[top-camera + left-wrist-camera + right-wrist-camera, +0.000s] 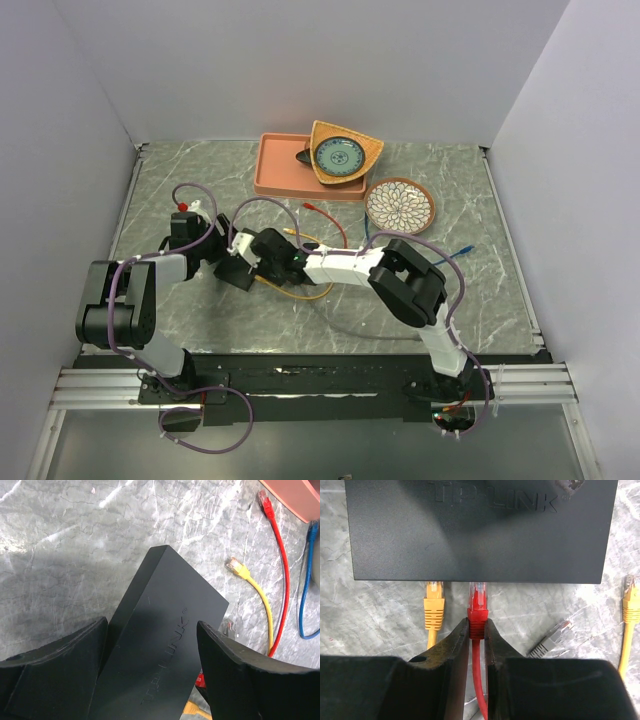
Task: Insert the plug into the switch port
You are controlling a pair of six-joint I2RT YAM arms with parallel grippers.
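**Red plug held at the switch's edge**

The salmon-pink rectangular tray [275, 170] holds an orange wedge-shaped dish [370, 150] with a round teal plate [340, 156] in it, and a small dark object [305, 156] too small to identify. One round floral plate [400, 205] lies beside the tray on the grey marbled table [480, 290].

The flat matte-black switch [480, 535] lies on the table between the two grippers. Four plugs lie by it: one red plug [478, 605], two yellow plugs [434, 605] [631, 600], and one grey plug [551, 641].

The right gripper [476, 622] has its jaws pinched on the red plug's boot, and the plug's clear tip is at the switch's long edge. The left gripper [152, 625] has its jaws spread wide astride the switch. It cannot be told whether they press on it.
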